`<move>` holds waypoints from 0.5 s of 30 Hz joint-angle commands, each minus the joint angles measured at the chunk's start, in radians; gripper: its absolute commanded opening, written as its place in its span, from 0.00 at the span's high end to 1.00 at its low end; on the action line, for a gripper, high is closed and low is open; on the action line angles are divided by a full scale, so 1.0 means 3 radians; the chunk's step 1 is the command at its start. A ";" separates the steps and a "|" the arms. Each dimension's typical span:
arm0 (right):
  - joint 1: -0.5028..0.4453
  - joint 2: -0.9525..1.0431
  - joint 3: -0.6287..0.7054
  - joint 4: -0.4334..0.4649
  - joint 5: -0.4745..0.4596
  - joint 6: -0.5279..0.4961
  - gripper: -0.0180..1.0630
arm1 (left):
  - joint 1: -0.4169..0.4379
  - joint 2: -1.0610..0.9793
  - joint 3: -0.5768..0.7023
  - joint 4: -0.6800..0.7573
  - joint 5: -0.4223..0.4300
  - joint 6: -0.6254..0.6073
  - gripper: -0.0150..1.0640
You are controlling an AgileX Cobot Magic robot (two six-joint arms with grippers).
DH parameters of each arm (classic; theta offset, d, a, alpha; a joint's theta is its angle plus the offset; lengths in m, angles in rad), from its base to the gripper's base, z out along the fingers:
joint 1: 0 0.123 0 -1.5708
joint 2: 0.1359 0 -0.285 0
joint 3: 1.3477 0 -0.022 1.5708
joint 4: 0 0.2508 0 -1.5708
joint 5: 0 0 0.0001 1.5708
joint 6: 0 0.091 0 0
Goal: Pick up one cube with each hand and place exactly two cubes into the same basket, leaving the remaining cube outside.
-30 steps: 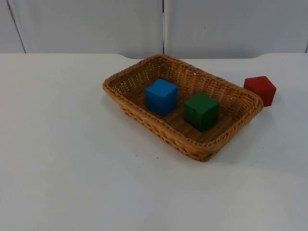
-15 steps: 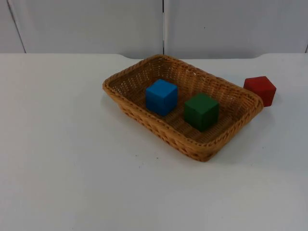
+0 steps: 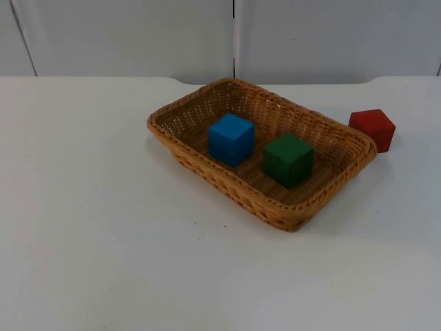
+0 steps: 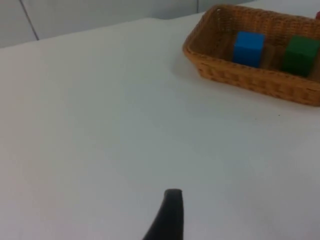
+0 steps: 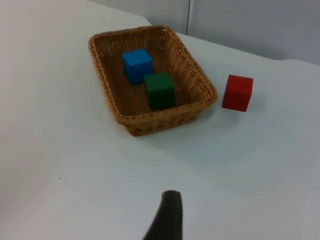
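Nothing on the counter has moved over the last second: the top view matches both earlier frames, cube for cube.

The woven tan wicker basket sits on the white counter. Inside it, the blue wooden cube stands toward the basket's left end. The dark green wooden cube is beside it toward the right end, a narrow strip of basket floor between them. The red wooden cube stands on the counter just beyond the basket's right corner, outside the rim; I can't tell whether it touches the weave.

The left hand hangs over bare counter well away from the basket's left end, holding nothing. One black fingertip is all I see of it, so I cannot tell if its fingers are apart or together. The right hand hangs over bare counter well back from the basket's near long side, also carrying nothing, and again I cannot tell its finger state.

My read: two cubes in the same basket, one left out, both arms pulled back. With the cubes static, I judge the task complete. Only risk I see is any further move that nudges the red cube or the basket.
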 commanded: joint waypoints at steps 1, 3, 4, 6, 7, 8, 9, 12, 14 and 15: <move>-0.0011 -0.0028 0.0003 -0.0054 0.0034 0.0021 0.31 | 0.0002 -0.0016 0.0019 0.0062 -0.0003 -0.0059 0.26; -0.0011 -0.0028 0.0003 -0.0070 0.0079 0.0038 0.31 | 0.0002 -0.0016 0.0044 0.0043 -0.0003 -0.0059 0.26; -0.0011 -0.0028 0.0003 -0.0070 0.0079 0.0038 0.31 | 0.0002 -0.0016 0.0044 0.0043 -0.0003 -0.0059 0.26; -0.0011 -0.0028 0.0003 -0.0082 0.0122 0.0043 0.31 | 0.0002 -0.0016 0.0079 0.0020 -0.0034 -0.0053 0.26; -0.0011 -0.0028 0.0003 -0.0096 0.0129 0.0043 0.31 | 0.0002 -0.0016 0.0079 0.0020 -0.0034 -0.0053 0.26; -0.0011 -0.0028 0.0023 -0.0119 0.0117 0.0043 0.31 | 0.0002 -0.0016 0.0079 0.0020 -0.0034 -0.0053 0.26; -0.0011 -0.0031 0.0081 -0.0127 0.0108 0.0067 0.31 | 0.0002 -0.0016 0.0079 0.0020 -0.0034 -0.0053 0.26; -0.0011 -0.0065 0.0282 -0.0153 0.0029 0.0137 0.31 | 0.0002 -0.0016 0.0079 0.0020 -0.0034 -0.0053 0.26; -0.0011 -0.0142 0.0461 -0.0130 -0.0052 0.0182 0.31 | 0.0002 -0.0016 0.0079 0.0020 -0.0034 -0.0053 0.26; -0.0011 -0.0142 0.0461 -0.0130 -0.0052 0.0182 0.31 | 0.0002 -0.0016 0.0079 0.0020 -0.0034 -0.0053 0.26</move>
